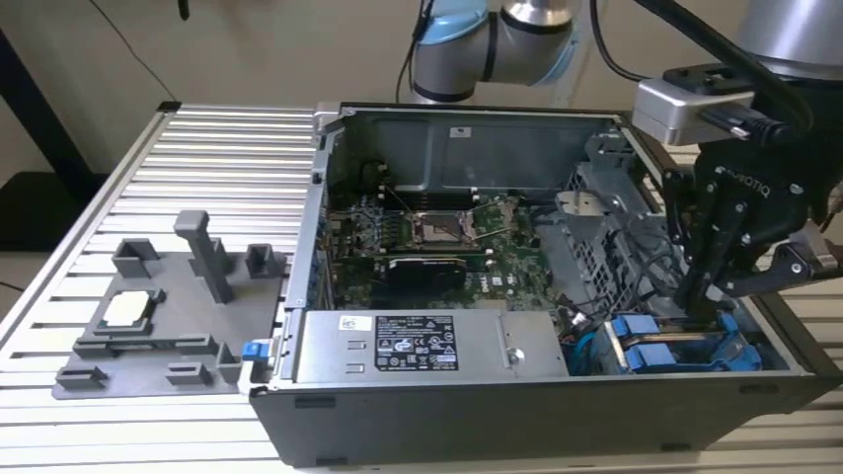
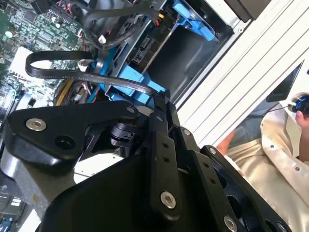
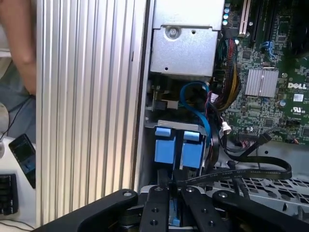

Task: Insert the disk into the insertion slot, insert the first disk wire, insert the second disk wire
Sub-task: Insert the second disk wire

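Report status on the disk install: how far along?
Done, apparently: the bright blue plastic-framed disk sits in the grey sheet-metal insertion slot. In hand: the black gripper is shut on the end of a flat black wire, close above the blue frame. Left: that wire does not look plugged in; whether it is the first or second, I cannot tell.
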You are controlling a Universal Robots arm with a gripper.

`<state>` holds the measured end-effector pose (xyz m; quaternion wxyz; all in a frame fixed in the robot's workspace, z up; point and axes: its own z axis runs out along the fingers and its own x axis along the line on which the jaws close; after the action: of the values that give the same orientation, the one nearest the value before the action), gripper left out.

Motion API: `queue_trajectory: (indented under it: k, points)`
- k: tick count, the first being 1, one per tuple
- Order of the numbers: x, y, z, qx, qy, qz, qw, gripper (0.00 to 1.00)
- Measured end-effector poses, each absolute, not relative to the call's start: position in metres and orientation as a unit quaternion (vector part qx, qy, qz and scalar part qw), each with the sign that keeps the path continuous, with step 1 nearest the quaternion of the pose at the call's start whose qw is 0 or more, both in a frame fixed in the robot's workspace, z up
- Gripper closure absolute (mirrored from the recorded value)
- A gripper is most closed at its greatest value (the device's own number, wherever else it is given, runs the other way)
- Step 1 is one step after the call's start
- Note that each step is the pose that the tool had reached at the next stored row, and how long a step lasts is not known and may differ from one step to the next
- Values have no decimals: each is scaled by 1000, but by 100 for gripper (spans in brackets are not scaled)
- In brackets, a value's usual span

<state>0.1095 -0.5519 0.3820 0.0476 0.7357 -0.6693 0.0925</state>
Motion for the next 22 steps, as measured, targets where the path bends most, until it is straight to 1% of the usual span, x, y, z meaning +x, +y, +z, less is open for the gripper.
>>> queue_trajectory:
  k: [3,9,11,13,22]
  points:
    - [112,-558,382,736,-669,91,49,84]
    - [113,-558,382,736,-669,90,49,84]
    - [113,-559,381,736,-669,89,47,84]
    - [113,-558,381,737,-671,80,36,84]
    - [113,-558,381,735,-677,27,-26,84]
